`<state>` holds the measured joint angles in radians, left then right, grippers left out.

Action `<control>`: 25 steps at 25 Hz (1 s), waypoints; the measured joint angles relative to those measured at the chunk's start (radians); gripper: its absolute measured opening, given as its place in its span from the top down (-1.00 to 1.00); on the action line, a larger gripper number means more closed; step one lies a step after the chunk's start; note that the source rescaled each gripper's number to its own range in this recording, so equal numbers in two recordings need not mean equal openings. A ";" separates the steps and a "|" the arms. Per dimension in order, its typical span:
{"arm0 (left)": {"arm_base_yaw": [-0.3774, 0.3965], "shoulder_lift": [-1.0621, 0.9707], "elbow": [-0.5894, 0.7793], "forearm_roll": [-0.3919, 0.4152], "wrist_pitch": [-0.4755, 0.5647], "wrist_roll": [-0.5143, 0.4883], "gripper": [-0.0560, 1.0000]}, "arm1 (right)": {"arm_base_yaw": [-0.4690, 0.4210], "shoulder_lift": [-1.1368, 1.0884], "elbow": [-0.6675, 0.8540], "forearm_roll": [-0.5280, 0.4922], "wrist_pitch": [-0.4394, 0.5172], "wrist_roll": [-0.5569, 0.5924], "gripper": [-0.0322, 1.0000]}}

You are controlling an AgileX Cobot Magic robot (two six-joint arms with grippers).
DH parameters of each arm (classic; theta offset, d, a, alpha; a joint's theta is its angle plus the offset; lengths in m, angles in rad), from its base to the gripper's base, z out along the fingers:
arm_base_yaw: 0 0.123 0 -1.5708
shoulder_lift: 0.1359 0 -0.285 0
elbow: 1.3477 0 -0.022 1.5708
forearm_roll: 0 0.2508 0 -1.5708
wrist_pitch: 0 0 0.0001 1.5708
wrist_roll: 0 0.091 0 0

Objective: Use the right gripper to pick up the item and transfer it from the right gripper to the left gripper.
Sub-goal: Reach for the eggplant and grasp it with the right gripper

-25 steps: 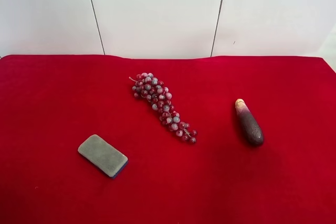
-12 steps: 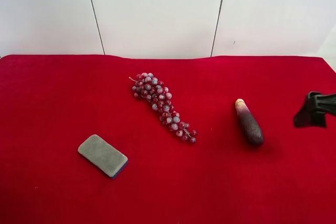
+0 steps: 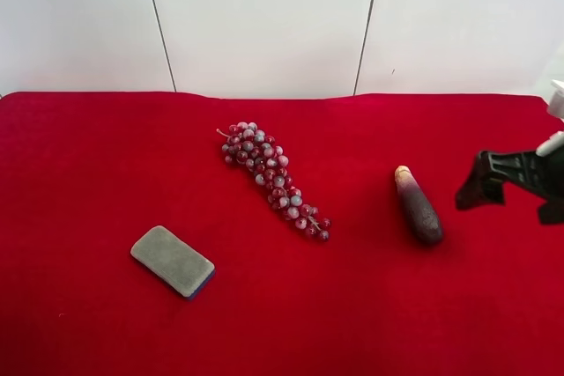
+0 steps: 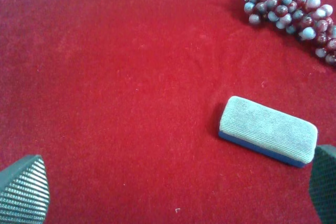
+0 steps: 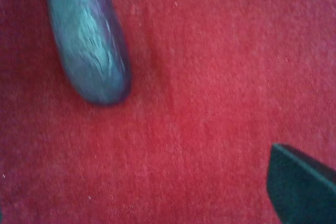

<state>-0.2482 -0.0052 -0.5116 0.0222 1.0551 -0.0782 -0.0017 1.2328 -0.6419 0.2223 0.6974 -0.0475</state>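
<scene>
The red table (image 3: 106, 323) carries everything. The right pincer (image 3: 483, 184) and left pincer (image 4: 173, 192) both hang released, jaws spread wide. The grape bunch (image 3: 271, 178) lies well beyond the left pincer, the grey sponge (image 4: 268, 136) near one of its fingers. The item (image 3: 418, 206) lies flat just beside the right pincer, untouched.

The right gripper (image 3: 480, 193) comes in at the exterior high view's right edge on a black arm (image 3: 533, 173) that lies roughly level, with a white bracket (image 3: 553, 143) near the wrist. Its 2 fingers angle downward and stand spread apart, gripping nothing. In the right wrist view only 1 fingertip (image 5: 302, 187) shows clearly, dark and blurred. The left gripper (image 4: 173, 192) is spread wide as well: its 2 fingertips sit at opposite corners of the left wrist view, 1 showing a ribbed pad (image 4: 23, 190), with nothing held.
</scene>
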 joint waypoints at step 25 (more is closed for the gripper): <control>0.000 0.000 0.000 0.000 0.000 0.000 -1.00 | 0.104 0.528 -0.191 0.024 -0.118 -0.002 -1.00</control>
<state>-0.2482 -0.0052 -0.5116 0.0222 1.0551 -0.0782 0.1025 1.7603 -0.8331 0.2466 0.5795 -0.0497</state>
